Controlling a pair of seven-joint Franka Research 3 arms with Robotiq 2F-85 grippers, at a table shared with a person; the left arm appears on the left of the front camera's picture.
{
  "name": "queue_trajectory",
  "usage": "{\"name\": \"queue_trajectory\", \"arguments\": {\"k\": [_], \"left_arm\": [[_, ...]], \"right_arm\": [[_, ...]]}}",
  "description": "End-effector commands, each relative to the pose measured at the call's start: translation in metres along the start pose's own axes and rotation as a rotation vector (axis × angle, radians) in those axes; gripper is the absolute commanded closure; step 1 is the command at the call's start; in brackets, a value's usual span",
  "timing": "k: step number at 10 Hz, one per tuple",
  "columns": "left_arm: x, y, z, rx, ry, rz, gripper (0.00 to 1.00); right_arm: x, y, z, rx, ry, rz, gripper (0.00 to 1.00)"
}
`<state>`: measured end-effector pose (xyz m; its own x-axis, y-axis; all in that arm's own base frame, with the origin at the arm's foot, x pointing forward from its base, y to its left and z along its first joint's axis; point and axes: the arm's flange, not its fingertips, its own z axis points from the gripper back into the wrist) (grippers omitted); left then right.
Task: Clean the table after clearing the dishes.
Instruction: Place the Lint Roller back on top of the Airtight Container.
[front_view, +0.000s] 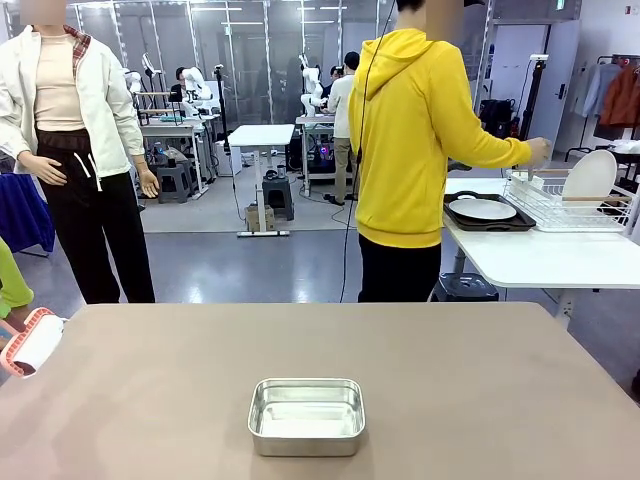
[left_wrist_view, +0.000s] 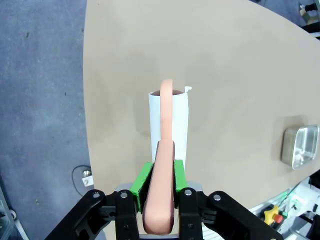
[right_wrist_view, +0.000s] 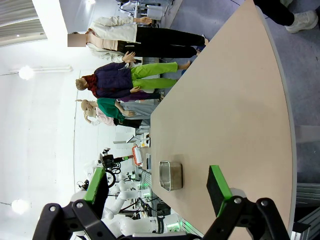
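Note:
The taupe-brown table (front_view: 450, 380) spreads wide in the front view. At its left edge a cleaning roller (front_view: 35, 343) with a pink frame and a white roll hangs just over the tabletop. In the left wrist view my left gripper (left_wrist_view: 162, 177) is shut on the roller's pink handle (left_wrist_view: 161, 200), with the white roll (left_wrist_view: 180, 125) pointing away over the table (left_wrist_view: 225, 75). My right gripper (right_wrist_view: 157, 185) is open with nothing between its green pads, hovering above the table (right_wrist_view: 225, 100). The dishes are off the table: one white plate lies on a dark tray (front_view: 520, 222) and another plate (front_view: 590, 177) stands in the wire rack.
A rectangular steel pan (front_view: 306, 415) sits near the front middle of the table, also seen as the pan (left_wrist_view: 300, 146) and the pan (right_wrist_view: 170, 175). A person in a yellow hoodie (front_view: 415, 140) stands at the far side, hand at the wire rack (front_view: 570, 205) on the white side table.

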<state>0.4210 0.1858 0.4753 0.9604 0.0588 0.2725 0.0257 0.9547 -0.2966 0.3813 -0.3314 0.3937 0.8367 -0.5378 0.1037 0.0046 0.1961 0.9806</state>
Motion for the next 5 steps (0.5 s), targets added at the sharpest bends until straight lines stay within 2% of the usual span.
{"name": "queue_trajectory", "arguments": {"k": [1, 3, 5], "left_arm": [[0.002, 0.003, 0.004, 0.016, -0.004, -0.012, 0.78], [0.0, 0.0, 0.0, 0.0, 0.0, 0.0, 0.78], [0.027, -0.029, 0.017, -0.036, -0.033, -0.191, 0.78]], "right_arm": [[-0.001, 0.003, 0.0, 0.001, -0.002, 0.006, 0.0], [-0.001, 0.003, 0.0, 0.001, -0.002, 0.006, 0.0], [-0.001, 0.003, 0.0, 0.001, -0.002, 0.006, 0.0]]}}
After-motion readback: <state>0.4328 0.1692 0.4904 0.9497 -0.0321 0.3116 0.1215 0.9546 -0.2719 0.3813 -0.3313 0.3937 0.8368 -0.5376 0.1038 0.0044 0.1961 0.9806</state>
